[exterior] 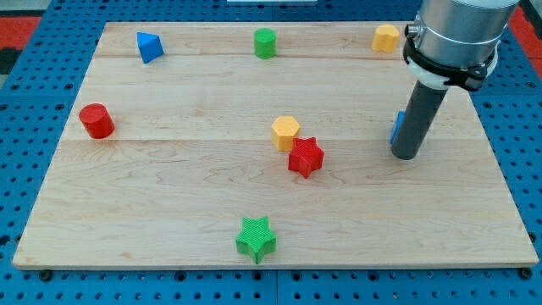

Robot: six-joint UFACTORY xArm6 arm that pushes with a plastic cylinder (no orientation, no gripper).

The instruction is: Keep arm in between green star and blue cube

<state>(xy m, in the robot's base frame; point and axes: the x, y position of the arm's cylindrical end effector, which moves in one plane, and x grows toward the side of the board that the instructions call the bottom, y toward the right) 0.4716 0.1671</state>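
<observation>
Over at the view's right side of the desk stands my tool, a plain dark rod, and my tip is planted on the wood. It has no jaws to open or close and it has hold of nothing. Right behind the rod, peeking out on its left edge, there's the blue cube, mostly hidden, touching or just beside the rod; I cannot tell which. The green star sits well apart, down and to the left of my tip, near the desk's bottom edge. Left of my tip, the red star and yellow hexagonal block are touching. Above my tip, just left of the arm, there's another yellow block.
</observation>
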